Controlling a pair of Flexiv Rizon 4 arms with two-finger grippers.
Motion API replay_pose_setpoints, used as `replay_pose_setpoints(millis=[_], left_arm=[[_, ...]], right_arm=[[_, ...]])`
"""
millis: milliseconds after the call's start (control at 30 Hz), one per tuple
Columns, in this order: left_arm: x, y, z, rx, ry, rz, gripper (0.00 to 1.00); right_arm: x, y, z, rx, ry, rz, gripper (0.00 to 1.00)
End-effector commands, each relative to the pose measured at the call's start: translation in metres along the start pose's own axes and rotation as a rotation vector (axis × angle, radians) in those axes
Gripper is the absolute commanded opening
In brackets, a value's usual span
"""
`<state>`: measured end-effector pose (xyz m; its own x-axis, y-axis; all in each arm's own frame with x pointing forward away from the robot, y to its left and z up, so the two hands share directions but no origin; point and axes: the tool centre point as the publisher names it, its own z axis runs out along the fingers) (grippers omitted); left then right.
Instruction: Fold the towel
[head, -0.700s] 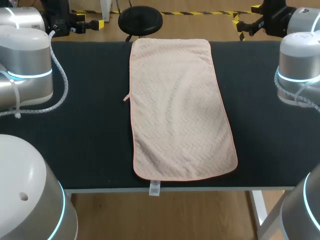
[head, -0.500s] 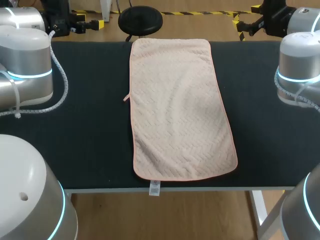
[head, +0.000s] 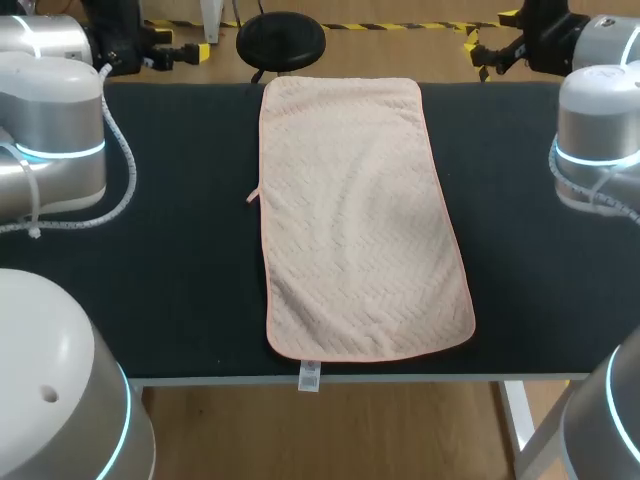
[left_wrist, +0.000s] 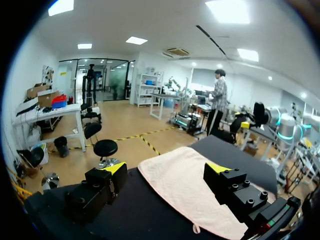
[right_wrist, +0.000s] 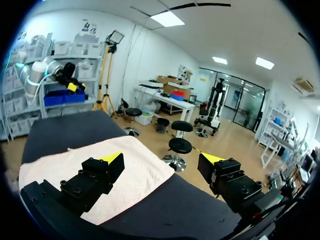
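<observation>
A pale pink towel (head: 360, 220) lies spread flat and lengthwise down the middle of the black table (head: 160, 280). It reaches from the far edge to the near edge. My left gripper (head: 185, 50) is raised at the far left corner, and my right gripper (head: 482, 50) at the far right corner. Both are off the towel. The left wrist view has its gripper (left_wrist: 166, 168) open, with the towel (left_wrist: 185, 192) on the table ahead and below. In the right wrist view the gripper (right_wrist: 161, 159) is open too, and the towel (right_wrist: 142, 172) lies beyond its fingers. Neither holds anything.
A small white label (head: 309, 376) hangs from the towel's near hem over the table's front edge. A short loop (head: 253, 196) sticks out of the towel's left side. Bare black tabletop lies to both sides of the towel.
</observation>
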<state>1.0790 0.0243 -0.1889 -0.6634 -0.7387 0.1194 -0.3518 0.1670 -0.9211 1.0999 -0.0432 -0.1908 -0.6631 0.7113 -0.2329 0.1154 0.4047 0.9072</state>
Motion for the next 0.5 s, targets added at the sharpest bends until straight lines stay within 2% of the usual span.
replay_pose_setpoints(millis=[33,133,233,267,367,433,500], left_arm=[[0.003,0.0,0.019,-0.343,0.03,0.207,1.0],[0.012,0.007,0.025,-0.573,0.03,0.375,1.0],[0.019,0.022,0.03,-0.832,0.036,0.544,1.0],[0.022,0.028,0.031,-0.909,0.032,0.604,1.0],[0.028,0.044,0.031,-1.062,0.033,0.711,1.0],[0.032,0.055,0.03,-1.13,0.036,0.762,1.0],[0.035,0.065,0.03,-1.172,0.067,0.751,1.0]], right_arm=[[0.005,0.003,0.013,0.303,0.105,-0.376,1.0],[0.015,0.002,0.014,0.462,0.197,-0.638,1.0],[0.025,-0.002,0.016,0.636,0.264,-0.842,1.0],[0.028,-0.004,0.016,0.666,0.278,-0.891,1.0],[0.04,-0.013,0.017,0.762,0.34,-0.986,1.0],[0.048,-0.022,0.019,0.81,0.366,-1.03,1.0],[0.059,-0.031,0.02,0.822,0.398,-1.022,1.0]])
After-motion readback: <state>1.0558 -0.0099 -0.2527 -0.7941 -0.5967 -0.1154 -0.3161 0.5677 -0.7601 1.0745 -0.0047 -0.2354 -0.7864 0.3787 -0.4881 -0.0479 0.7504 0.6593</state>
